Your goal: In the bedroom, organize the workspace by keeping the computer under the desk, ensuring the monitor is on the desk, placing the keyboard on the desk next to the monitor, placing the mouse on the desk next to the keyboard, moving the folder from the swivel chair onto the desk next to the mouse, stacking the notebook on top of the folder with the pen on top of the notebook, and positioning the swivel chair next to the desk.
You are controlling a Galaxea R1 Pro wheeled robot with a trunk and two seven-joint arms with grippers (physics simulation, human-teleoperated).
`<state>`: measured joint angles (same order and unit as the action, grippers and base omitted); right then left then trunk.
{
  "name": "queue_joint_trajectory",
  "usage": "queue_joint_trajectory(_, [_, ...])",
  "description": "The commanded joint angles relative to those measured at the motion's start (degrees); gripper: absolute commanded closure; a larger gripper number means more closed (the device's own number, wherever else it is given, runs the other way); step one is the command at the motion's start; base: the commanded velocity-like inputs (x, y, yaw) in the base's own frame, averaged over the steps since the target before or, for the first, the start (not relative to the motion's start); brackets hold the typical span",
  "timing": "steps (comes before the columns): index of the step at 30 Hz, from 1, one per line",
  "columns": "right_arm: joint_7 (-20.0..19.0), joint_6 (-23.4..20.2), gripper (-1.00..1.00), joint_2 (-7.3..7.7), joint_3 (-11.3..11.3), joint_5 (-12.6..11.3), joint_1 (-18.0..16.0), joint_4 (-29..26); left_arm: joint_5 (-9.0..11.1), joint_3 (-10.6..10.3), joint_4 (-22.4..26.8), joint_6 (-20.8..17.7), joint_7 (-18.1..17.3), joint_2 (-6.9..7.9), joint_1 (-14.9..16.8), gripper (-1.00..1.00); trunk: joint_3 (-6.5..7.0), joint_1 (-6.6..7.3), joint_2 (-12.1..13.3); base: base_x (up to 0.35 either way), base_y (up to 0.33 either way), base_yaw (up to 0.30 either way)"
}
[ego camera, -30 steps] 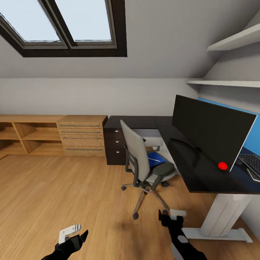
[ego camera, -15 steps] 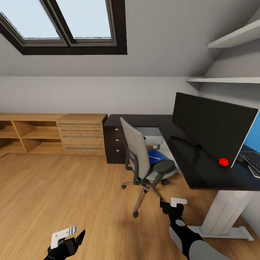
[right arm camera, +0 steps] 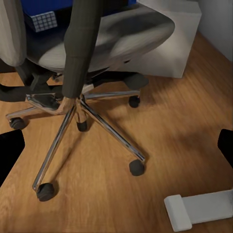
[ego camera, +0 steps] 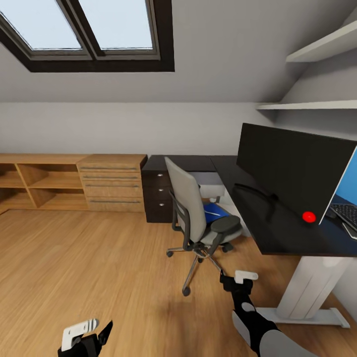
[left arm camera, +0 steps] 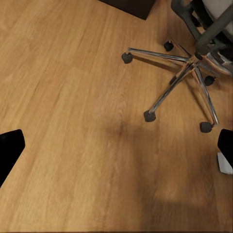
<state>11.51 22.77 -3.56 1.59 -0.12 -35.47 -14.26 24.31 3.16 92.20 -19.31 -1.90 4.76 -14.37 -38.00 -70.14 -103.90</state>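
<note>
Sloped grey walls, a dark-framed skylight [ego camera: 94, 34] and a light wood floor [ego camera: 89, 277] define the bedroom in the head view. Along the far wall stands a wooden dresser [ego camera: 111, 183] with open shelving beside it. To its right sits the desk [ego camera: 277, 228], black-topped, with a black drawer unit [ego camera: 157, 196] at its far end and a white leg [ego camera: 307, 292] at its near end. On the desk stands the monitor [ego camera: 292, 171], a large black panel showing a red dot at its lower corner; the keyboard [ego camera: 347, 214] lies partly visible behind it at the picture's right edge. The swivel chair [ego camera: 198, 223] stands on the floor just beside the desk, its grey back turned toward the camera. The folder [ego camera: 213, 213], bright blue, lies on the chair seat with a thin white pen [ego camera: 212, 218] across it. The left gripper [ego camera: 87, 334] hangs low over bare floor, well apart from the chair; its fingers appear spread wide in the left wrist view. The right gripper [ego camera: 237, 280] hovers near the chair's chrome base [right arm camera: 82, 121], touching nothing, fingers likewise spread wide with nothing between them. Under the desk, a light grey box [right arm camera: 170, 43] stands behind the chair.
</note>
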Motion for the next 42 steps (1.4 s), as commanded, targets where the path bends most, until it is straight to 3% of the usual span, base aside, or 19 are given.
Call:
queue_joint_trajectory(1, [0.03, 0.31, -1.0, 0.0, 0.07, 0.06, -0.04, -0.02, 0.4, 0.1, 0.14, -0.12, -0.36, -0.01, -0.21, -1.0, -0.23, -0.22, -0.44, 0.0, 0.0, 0.0])
queue_joint_trajectory(13, [-0.14, 4.18, -1.0, 0.2, -0.11, 0.39, 0.01, 0.48, 0.29, 0.1, 0.09, 0.37, -0.58, -0.01, -0.65, -1.0, -2.38, -2.86, -5.25, 0.0, 0.0, 0.0])
queue_joint_trajectory(23, [-0.09, 4.46, -1.0, 0.08, -0.11, 0.39, 0.04, 0.4, 0.18, 0.18, 0.01, 0.4, -0.56, -0.01, -0.65, -1.0, -4.18, -5.06, -9.26, 0.0, 0.0, 0.0])
queue_joint_trajectory(29, [-0.01, 4.4, -1.0, 0.05, -0.1, 0.39, 0.04, 0.38, 0.13, 0.18, 0.0, 0.39, -0.56, -0.01, -0.65, -1.0, -4.18, -5.06, -9.26, 0.0, 0.0, 0.0])
queue_joint_trajectory(42, [0.0, 4.45, -1.0, 0.13, -0.1, 0.39, 0.03, 0.33, 0.04, 0.17, -0.08, 0.67, -0.55, -0.01, -0.65, -1.0, -6.51, -7.91, -14.48, 0.0, 0.0, 0.0])
